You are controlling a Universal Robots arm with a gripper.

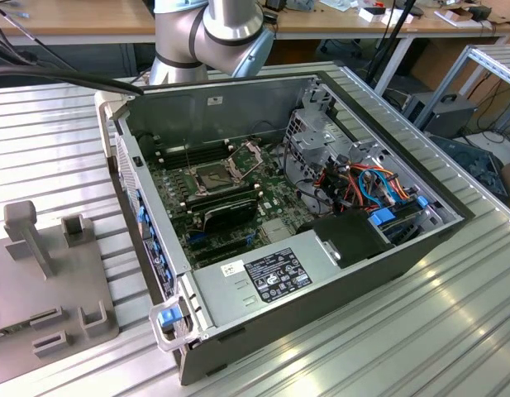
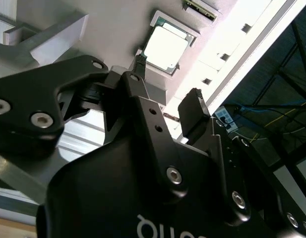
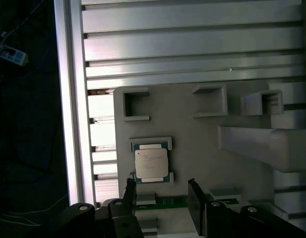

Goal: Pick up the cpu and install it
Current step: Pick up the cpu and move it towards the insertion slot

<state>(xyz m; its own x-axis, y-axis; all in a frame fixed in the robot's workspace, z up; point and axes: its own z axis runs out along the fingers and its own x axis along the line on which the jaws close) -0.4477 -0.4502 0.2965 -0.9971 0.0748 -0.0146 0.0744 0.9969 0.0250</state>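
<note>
The cpu (image 3: 152, 164) is a small silvery square chip lying flat in a shallow framed seat on a grey fixture plate (image 3: 192, 134). It also shows as a bright square cpu (image 2: 165, 47) in the second wrist view. My gripper (image 3: 162, 196) hovers over the plate, open, with its two black fingertips (image 3: 194, 191) set wider than the chip and nothing between them. The chip lies just beyond the fingertips, untouched. In the exterior view the dark square socket (image 1: 213, 175) with its raised metal frame sits on the motherboard inside the open computer case (image 1: 238, 124).
The fixture plate (image 1: 40, 281) carries raised grey blocks and a tall post (image 1: 27, 231) at the exterior view's left. A green strip lies near the fingertips (image 3: 165, 202). The ribbed metal table (image 1: 420, 331) surrounds the case. Drive cage and cables (image 1: 362, 186) crowd the case's right side.
</note>
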